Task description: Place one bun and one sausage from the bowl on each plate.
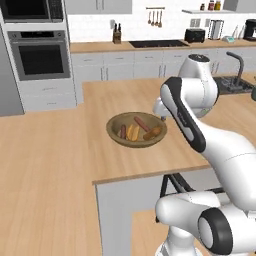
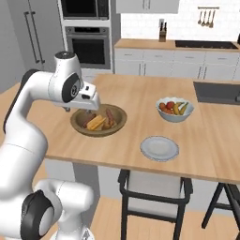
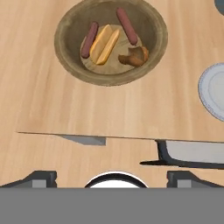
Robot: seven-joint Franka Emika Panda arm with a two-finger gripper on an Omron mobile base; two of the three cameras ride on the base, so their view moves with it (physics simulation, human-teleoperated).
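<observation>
Wooden bowl [image 3: 70, 57], two sausages [image 3: 127, 26], buns [image 3: 104, 44]

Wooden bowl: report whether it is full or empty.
Partly full. The wooden bowl holds two sausages, a yellow bun and a browner bun.

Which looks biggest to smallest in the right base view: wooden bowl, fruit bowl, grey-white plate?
1. Wooden bowl, clearly widest.
2 and 3. Grey-white plate and fruit bowl look close in width; the plate sits nearer the camera, so I would not rank them.
</observation>
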